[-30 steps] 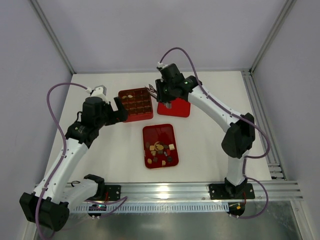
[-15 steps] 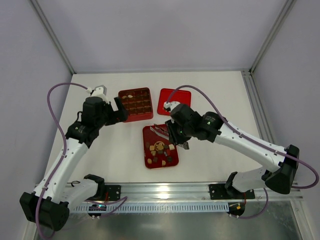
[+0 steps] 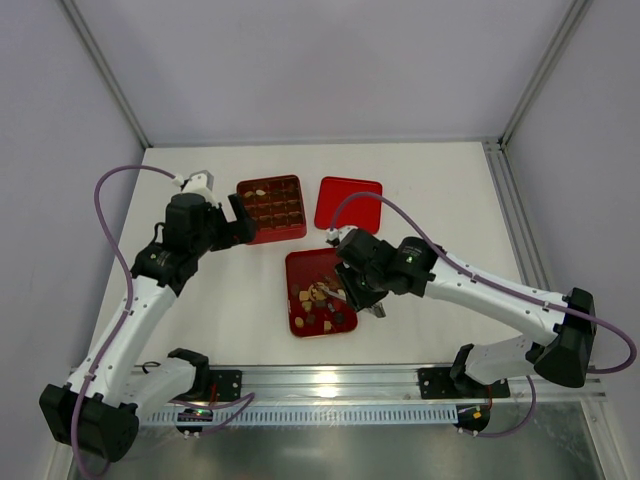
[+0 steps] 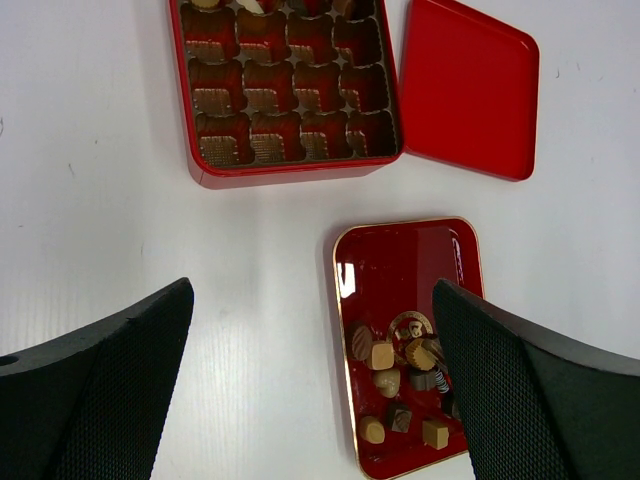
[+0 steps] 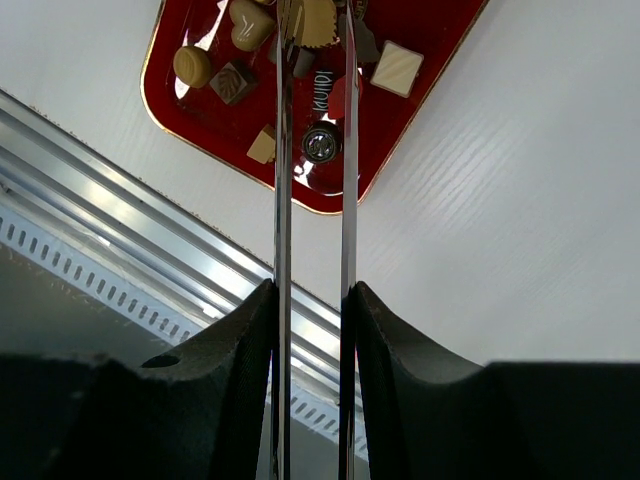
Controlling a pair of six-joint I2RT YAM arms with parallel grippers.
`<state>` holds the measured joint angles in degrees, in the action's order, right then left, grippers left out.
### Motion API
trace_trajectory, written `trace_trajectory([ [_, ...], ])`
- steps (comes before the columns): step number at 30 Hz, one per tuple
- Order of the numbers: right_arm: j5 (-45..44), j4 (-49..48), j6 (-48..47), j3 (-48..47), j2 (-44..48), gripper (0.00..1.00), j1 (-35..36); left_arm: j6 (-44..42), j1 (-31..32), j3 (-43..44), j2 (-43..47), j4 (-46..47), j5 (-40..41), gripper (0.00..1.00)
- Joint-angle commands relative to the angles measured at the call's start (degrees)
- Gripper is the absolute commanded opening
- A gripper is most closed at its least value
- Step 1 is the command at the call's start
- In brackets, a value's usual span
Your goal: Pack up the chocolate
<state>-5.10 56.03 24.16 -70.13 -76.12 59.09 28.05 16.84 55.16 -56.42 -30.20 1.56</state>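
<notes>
Chocolate (image 4: 385,355): mostly heaped at the near end of the shallow red tray (image 4: 400,265). Tiny, light, hard but easy to scuff, probably skittery, so best nipped gently across flat sides, one piece at a time. Right tool (image 5: 314,30) over the tray's heap, thin fingers (image 5: 283,150) narrowly apart, nothing visibly pinched. Left tool (image 4: 312,287) spread wide, empty, past the tray's far left corner by the compartment box (image 4: 290,172).

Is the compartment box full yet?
No, nearly empty: the box shows mostly bare cups; loose chocolate sits in the tray.
</notes>
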Motion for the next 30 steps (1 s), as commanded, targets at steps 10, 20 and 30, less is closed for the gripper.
trace_trajectory([
  [10,-1.7,0.2,0.3,-0.2,1.1,0.39,0.9,-0.1,-0.3,-0.1,0.3,2.2,-0.3,1.0],
  [20,-2.1,1.7,-0.1,-2.4,0.6,0.39,2.1,0.0,-0.3,-0.2,0.3,2.2,-0.2,1.0],
  [30,-2.4,4.7,0.3,-3.9,1.5,0.39,4.1,0.0,-0.3,-0.2,0.2,2.2,-0.3,1.0],
])
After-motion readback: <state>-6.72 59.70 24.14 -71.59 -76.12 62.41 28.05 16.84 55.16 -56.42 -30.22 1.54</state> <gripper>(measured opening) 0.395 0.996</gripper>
